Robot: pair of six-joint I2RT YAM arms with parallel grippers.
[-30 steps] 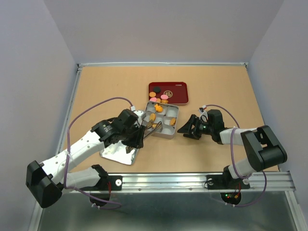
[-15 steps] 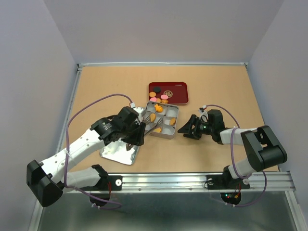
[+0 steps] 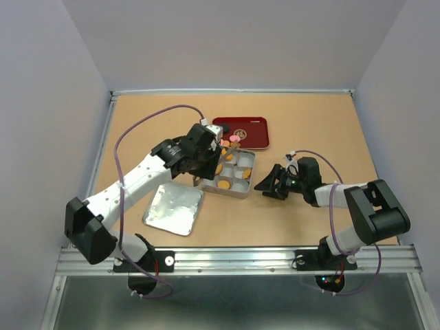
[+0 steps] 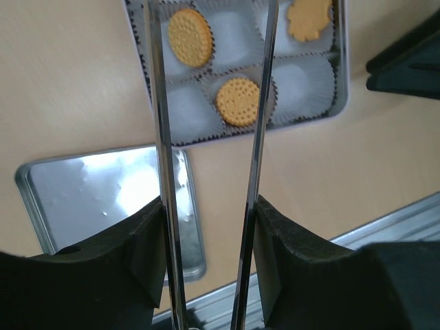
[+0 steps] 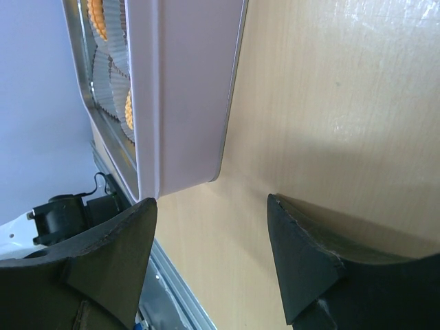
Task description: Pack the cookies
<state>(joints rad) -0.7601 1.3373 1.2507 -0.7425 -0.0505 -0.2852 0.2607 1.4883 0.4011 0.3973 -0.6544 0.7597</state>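
Note:
Several cookies (image 3: 221, 130) lie in the dark red tray (image 3: 253, 135); others sit in paper cups of the silver tin (image 3: 235, 196). My left gripper (image 3: 206, 159) hovers over the tin's left side, shut on a pair of metal tongs (image 4: 157, 124) whose blades stand apart. The left wrist view looks down past the left gripper (image 4: 208, 206) onto the tin (image 4: 342, 75), with two round cookies (image 4: 238, 101) and a flower-shaped one (image 4: 309, 17) in it. My right gripper (image 3: 265, 185) rests open just right of the tin; its view shows the right gripper (image 5: 212, 206) empty beside the tin's wall (image 5: 185, 89).
The tin's silver lid (image 3: 173, 208) lies flat on the table to the near left, also seen as the lid (image 4: 103, 199) in the left wrist view. A metal rail (image 3: 240, 256) runs along the near table edge. Walls close in the sides and back.
My left arm has swung away from the lid, up and to the right, over the tin toward the tray, still holding the tongs. The right arm has not moved.

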